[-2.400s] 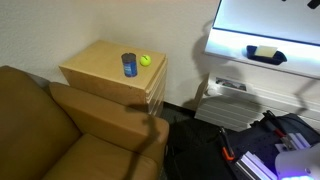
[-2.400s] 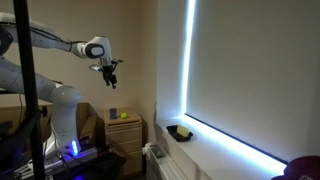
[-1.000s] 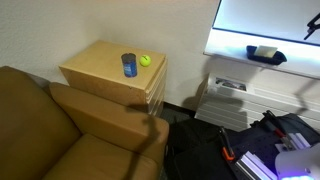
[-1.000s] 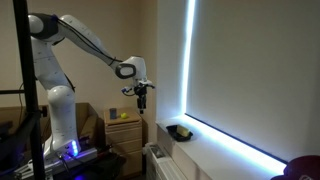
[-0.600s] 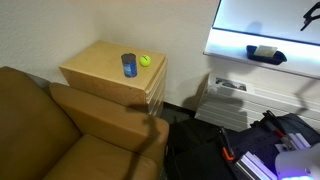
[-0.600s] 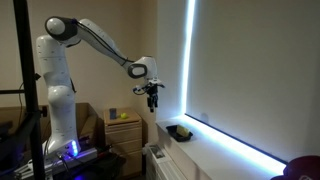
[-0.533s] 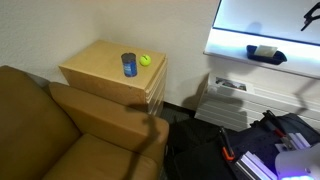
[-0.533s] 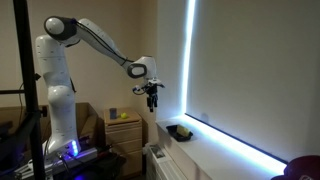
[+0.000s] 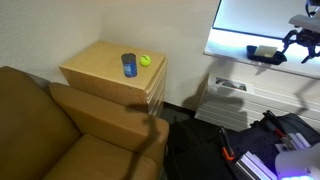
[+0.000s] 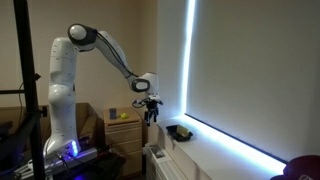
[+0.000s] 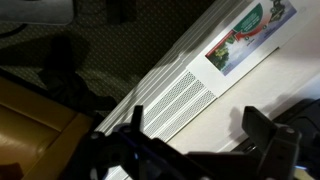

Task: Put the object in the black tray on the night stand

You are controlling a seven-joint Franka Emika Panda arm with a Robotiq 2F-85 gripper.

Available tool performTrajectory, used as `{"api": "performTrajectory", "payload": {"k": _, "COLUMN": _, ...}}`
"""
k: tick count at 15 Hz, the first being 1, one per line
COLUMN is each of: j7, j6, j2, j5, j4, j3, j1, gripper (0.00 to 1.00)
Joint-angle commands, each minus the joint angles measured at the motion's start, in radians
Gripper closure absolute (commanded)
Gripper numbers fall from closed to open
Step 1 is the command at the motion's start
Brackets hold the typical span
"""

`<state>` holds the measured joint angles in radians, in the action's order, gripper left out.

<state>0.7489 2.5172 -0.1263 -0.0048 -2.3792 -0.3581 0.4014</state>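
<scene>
The black tray (image 9: 266,54) lies on the white window sill, with the pale yellow-green object (image 9: 261,50) in it. The tray (image 10: 181,133) and the object (image 10: 183,129) also show in the other exterior view. The tan night stand (image 9: 95,66) stands by the sofa and also shows in an exterior view (image 10: 124,131). My gripper (image 9: 298,47) hangs open and empty in the air just beside the tray, over the sill's near edge (image 10: 151,110). In the wrist view my open fingers (image 11: 200,128) frame the white sill and a vent grille; the tray shows partly at the right edge of that view.
A blue cup (image 9: 129,65) and a round yellow-green ball (image 9: 145,60) stand on the night stand. A brown sofa (image 9: 60,130) fills the lower left. A white heater unit (image 9: 225,100) sits under the sill. Dark gear lies on the floor (image 9: 210,150).
My arm has swung from high up over to the window sill and come lower, close to the tray. The gripper stays open and empty. The objects have not moved.
</scene>
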Motion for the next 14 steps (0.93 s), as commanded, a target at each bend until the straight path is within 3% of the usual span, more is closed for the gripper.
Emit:
{"api": "performTrajectory", "payload": {"k": 1, "j7": 0.134, "j6": 0.044, "j2": -0.243, "j5": 0.122, "j4": 0.237, "j3": -0.012, "j1": -0.034, "gripper": 0.0}}
{"api": "performTrajectory", "payload": {"k": 6, "j7": 0.337, "j6": -0.04, "j2": -0.424, "j5": 0.194, "j4": 0.563, "j3": -0.076, "j1": -0.028, "gripper": 0.0}}
{"api": "performTrajectory", "payload": {"k": 7, "j7": 0.268, "j6": 0.024, "j2": -0.356, "j5": 0.174, "j4": 0.439, "j3": -0.059, "j1": -0.035, "gripper": 0.0}}
{"api": "performTrajectory", "payload": {"k": 9, "j7": 0.32, "j6": -0.009, "j2": -0.4, "j5": 0.173, "j4": 0.525, "j3": -0.072, "j1": -0.027, "gripper": 0.0}}
{"api": "performTrajectory", "payload": {"k": 10, "j7": 0.268, "j6": 0.004, "j2": -0.382, "j5": 0.171, "j4": 0.489, "j3": -0.053, "j1": -0.022, "gripper": 0.0}}
{"api": "performTrajectory", "payload": {"k": 14, "j7": 0.323, "j6": 0.097, "j2": -0.435, "j5": 0.254, "j4": 0.467, "j3": -0.039, "j1": 0.0, "gripper": 0.0}}
